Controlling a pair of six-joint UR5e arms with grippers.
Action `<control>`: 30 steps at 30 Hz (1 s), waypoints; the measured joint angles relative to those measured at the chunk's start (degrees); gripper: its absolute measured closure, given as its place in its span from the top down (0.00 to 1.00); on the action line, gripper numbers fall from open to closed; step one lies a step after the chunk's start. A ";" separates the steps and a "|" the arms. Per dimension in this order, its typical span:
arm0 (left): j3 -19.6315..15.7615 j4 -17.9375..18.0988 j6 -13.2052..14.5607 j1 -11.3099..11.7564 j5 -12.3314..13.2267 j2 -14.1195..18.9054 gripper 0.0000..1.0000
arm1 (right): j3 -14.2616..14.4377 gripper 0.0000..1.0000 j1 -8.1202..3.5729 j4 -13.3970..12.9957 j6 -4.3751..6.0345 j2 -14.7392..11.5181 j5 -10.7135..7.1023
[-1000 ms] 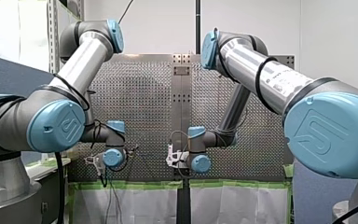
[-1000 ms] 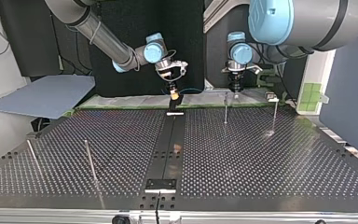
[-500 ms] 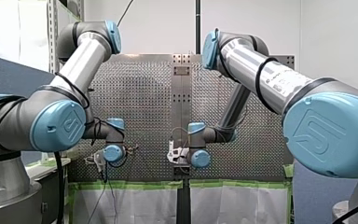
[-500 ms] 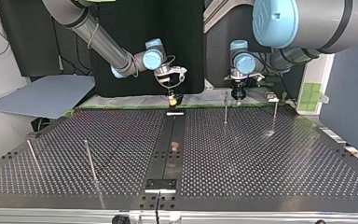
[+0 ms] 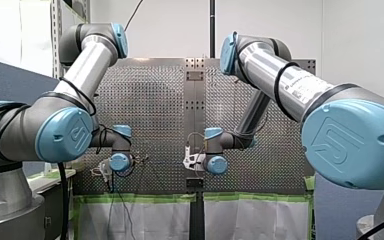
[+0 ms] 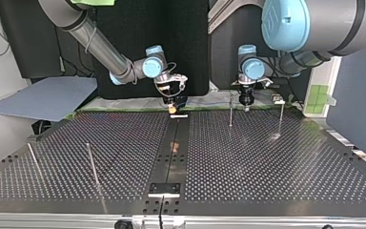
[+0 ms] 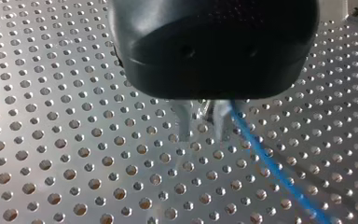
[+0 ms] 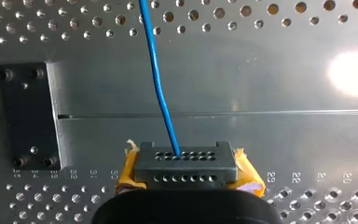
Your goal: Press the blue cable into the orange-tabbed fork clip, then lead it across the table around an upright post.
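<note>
Holes dot the counter (image 6: pixel 267 162). By the top view, my right jaws at 12 o'clock hold the orange-tabbed clip on the blue cable (image 8: pixel 161 93); my left jaws at 1 o'clock stand narrow, just beside it. Light and bendy, I think: hold it close up.

Findings: a row of small engraved numerals on the perforated metal desk (image 8: pixel 307 154), beside the hole rows in the right wrist view, cannot be read with certainty. Each blue round joint cap (image 5: pixel 347 145) bears an embossed logo. Printed lettering on the silver arm tube (image 5: pixel 300 86) is illegible.
</note>
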 joint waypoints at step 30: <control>-8.33 -5.27 3.77 -0.09 4.30 2.27 1.00 | -0.07 0.00 -0.17 0.96 -0.18 -0.01 -0.04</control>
